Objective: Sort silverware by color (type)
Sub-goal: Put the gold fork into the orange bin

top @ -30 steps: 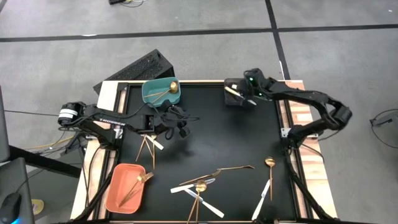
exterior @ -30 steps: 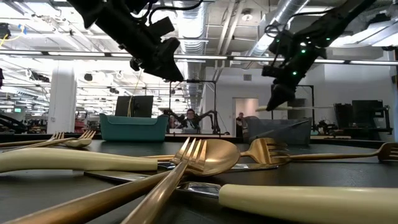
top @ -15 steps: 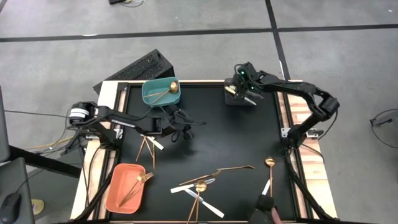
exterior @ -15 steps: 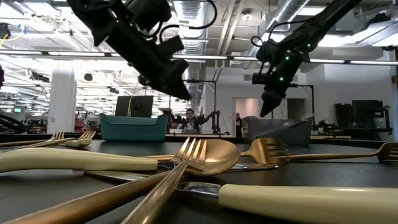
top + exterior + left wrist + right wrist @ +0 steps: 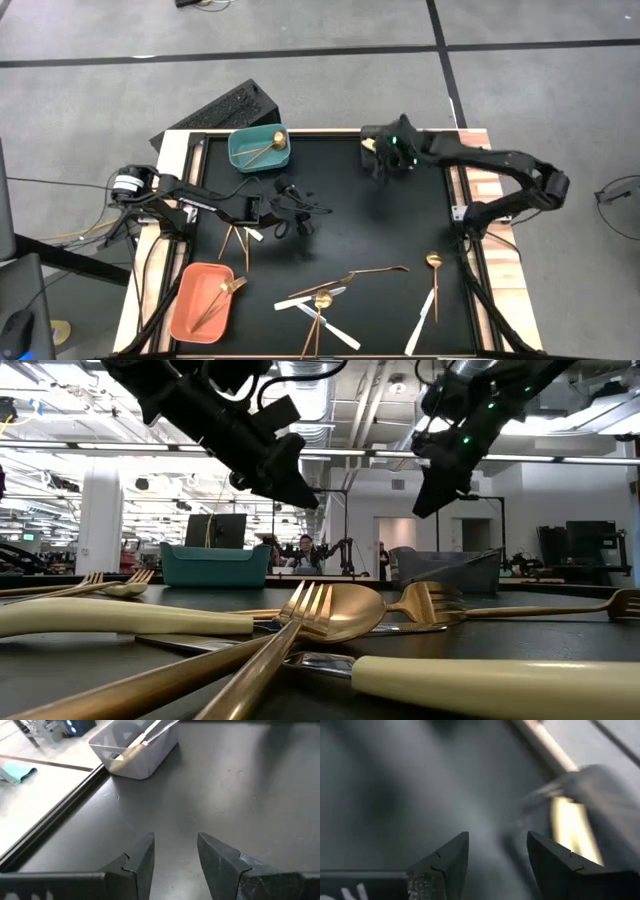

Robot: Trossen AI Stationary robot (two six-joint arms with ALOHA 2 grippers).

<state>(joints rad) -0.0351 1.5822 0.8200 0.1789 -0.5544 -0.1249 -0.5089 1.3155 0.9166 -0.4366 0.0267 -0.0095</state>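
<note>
Your right pincer [image 5: 381, 166] hangs open and empty beside the black bin [image 5: 135, 751] holding knives; your left pincer [image 5: 173, 851], parted and empty, hovers mid-bench [image 5: 370, 225].

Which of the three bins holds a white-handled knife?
The black bin at the table's far edge, under the right arm; the teal bin and salmon bin hold gold pieces.
</note>
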